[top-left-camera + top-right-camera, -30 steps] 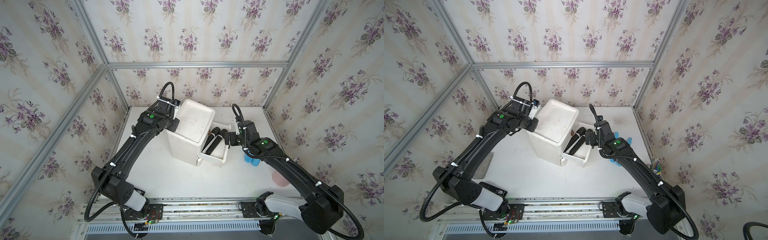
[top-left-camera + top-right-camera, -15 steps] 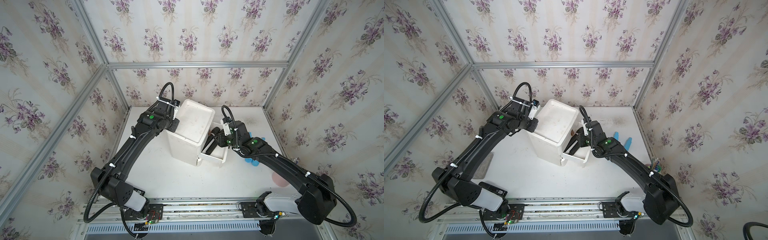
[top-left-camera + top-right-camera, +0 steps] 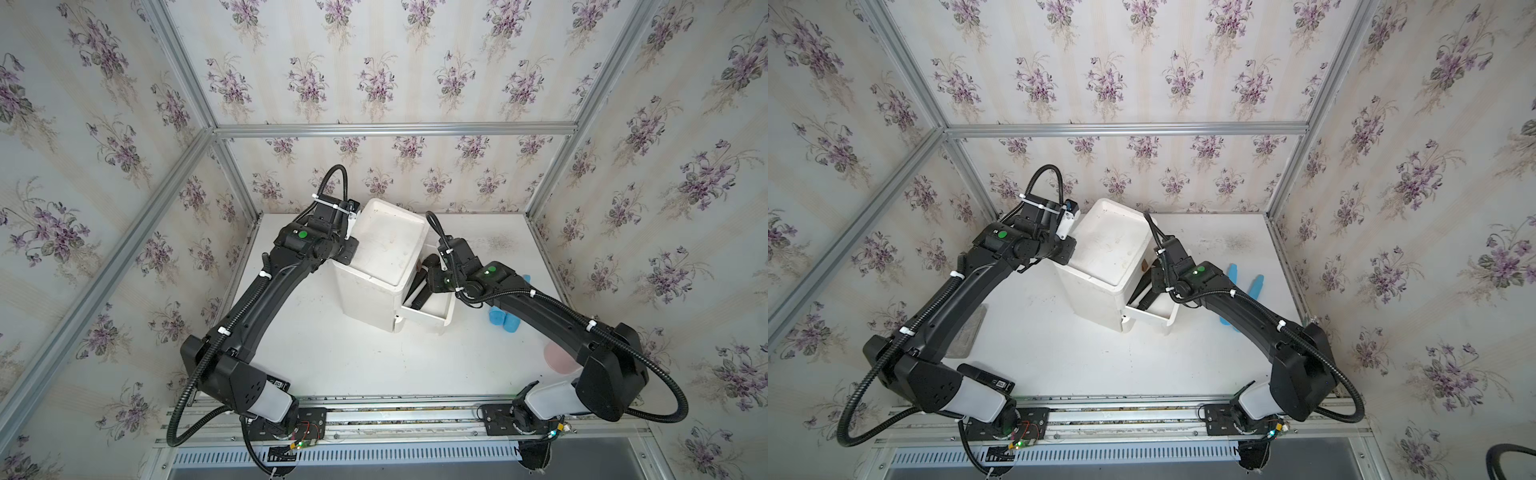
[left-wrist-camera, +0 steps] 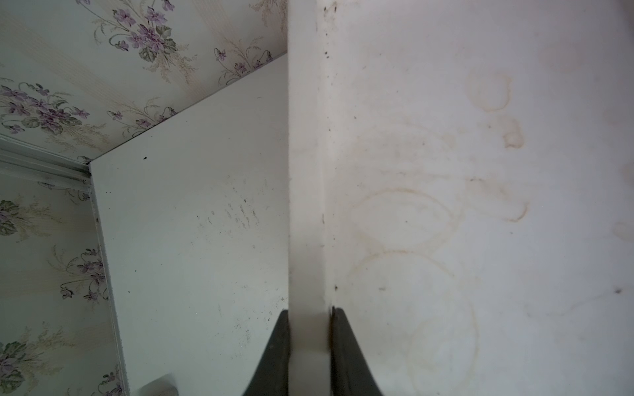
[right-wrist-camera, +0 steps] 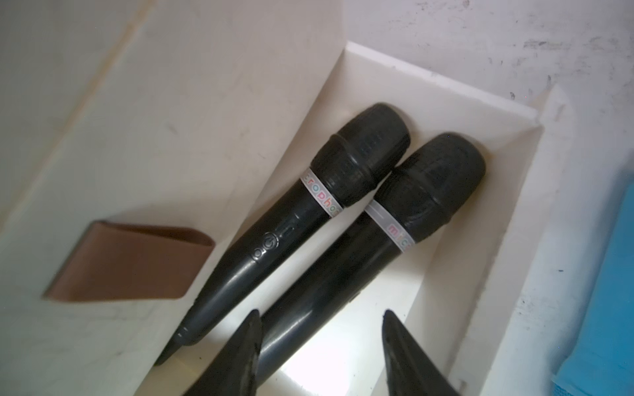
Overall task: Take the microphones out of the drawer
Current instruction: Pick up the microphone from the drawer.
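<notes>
Right wrist view: the drawer (image 5: 480, 240) stands pulled out of the white cabinet (image 5: 171, 103). Two black microphones lie in it side by side, their heads toward the same end wall. The first microphone (image 5: 274, 240), with a power symbol on its handle, lies on the cabinet side. The second microphone (image 5: 411, 205) lies nearer the drawer's outer wall. The right gripper (image 5: 320, 315) hangs over the second microphone's handle with its jaws partly apart. One finger sits at the handle's side, whether touching I cannot tell. The other finger stands clear of it, with bare drawer floor showing between, so nothing is gripped. A brown strap loop (image 5: 130, 260) is fixed to the cabinet face beside the drawer.

In the left wrist view, the left gripper (image 4: 307, 310) is clamped tight on the raised rim (image 4: 305, 171) of the cabinet's top.

In both top views the cabinet stands toward the far edge of the desk (image 3: 353, 361), with the drawer opening toward the right edge. Blue items (image 3: 503, 322) lie on the desk between the drawer and that edge.
</notes>
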Controlling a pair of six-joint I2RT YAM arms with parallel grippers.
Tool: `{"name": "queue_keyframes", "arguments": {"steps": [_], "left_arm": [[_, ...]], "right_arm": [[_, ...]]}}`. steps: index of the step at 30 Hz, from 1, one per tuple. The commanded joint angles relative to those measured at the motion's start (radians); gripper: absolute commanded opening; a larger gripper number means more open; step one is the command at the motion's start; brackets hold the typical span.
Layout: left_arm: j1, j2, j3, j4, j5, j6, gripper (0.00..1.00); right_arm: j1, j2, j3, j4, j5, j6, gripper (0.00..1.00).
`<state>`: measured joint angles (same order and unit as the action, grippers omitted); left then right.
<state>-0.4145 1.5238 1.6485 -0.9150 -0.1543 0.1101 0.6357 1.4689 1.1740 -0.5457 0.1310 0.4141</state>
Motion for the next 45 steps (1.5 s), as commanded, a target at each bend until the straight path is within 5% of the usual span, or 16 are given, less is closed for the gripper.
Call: {"name": "queue_keyframes", "arguments": {"steps": [1, 24, 42, 45], "left_arm": [[0.002, -0.013, -0.004, -0.042, -0.047, 0.048, 0.16], [0.002, -0.041, -0.023, -0.025, -0.021, 0.049, 0.16], [0.002, -0.04, -0.031, -0.019, -0.006, 0.051, 0.16], [0.002, -0.038, -0.032, -0.018, 0.001, 0.049, 0.16]], "right_arm": [[0.001, 0.017, -0.006, -0.027, 0.013, 0.052, 0.56], [-0.001, 0.259, 0.054, 0.016, -0.027, 0.056, 0.56], [-0.001, 0.308, 0.115, -0.012, -0.002, 0.085, 0.34], [0.0, 0.326, 0.121, -0.015, -0.006, 0.087, 0.46]]}}
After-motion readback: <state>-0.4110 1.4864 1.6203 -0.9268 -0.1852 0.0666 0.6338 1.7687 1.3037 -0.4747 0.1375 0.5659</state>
